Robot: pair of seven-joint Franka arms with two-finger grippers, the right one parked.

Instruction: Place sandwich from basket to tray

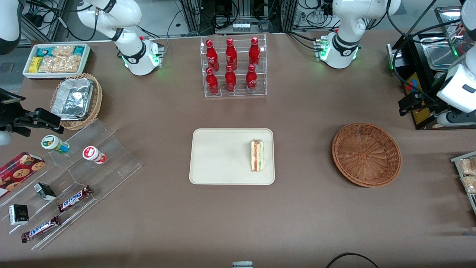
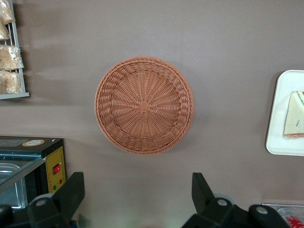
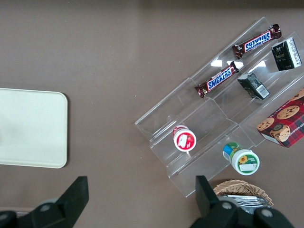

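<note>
End effector (image 2: 137, 199) released, fingers (image 2: 71, 192) wide apart with nothing between them, hovering high above the basket (image 2: 144, 105) and looking straight down on it. Basket holds nothing. Sandwich (image 1: 257, 155) lies on the tray (image 1: 223, 156), on its edge with the filling layers up, close to the rim nearest the basket; a short carry would account for that spot. Judged: placement done. Arm drawn up and off toward its own end of the desk (image 1: 297, 208), well apart from the tray.
</note>
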